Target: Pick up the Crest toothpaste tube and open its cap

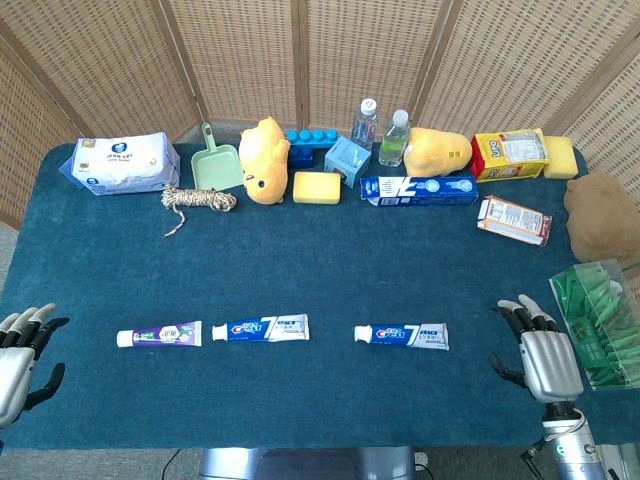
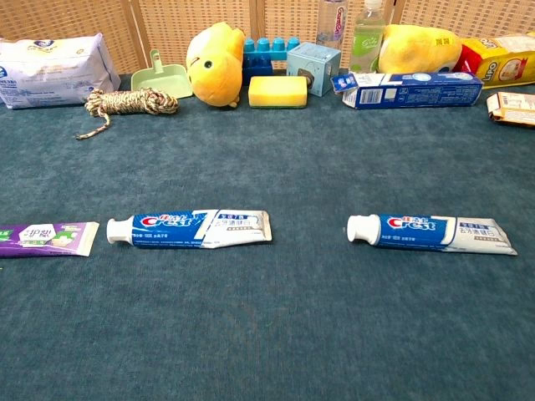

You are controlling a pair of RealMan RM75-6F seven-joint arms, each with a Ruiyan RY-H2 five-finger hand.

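Two hands hovered open and empty above the blue table (image 1: 300, 250): left hand (image 1: 20, 350) at lower left, right hand (image 1: 540, 350) at lower right; between them lay two capped Crest tubes, one mid-left (image 1: 262, 328), one mid-right (image 1: 402, 335), beside a purple tube (image 1: 158, 337)

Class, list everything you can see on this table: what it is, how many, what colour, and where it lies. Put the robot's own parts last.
Crest tubes: two, blue and white, front row, middle and right.
Purple tube: one, front row, left.
Toothpaste box: one, blue, back row.
Plush toys: two, yellow, back row.
Sponges: two, yellow, back centre and back right.
Dustpan: one, green, back left.
Rope: one coil, beige, back left.
Wipes pack: one, white, far left.
Bottles: two, clear, back.
Left hand: open, left edge.
Right hand: open, right edge.
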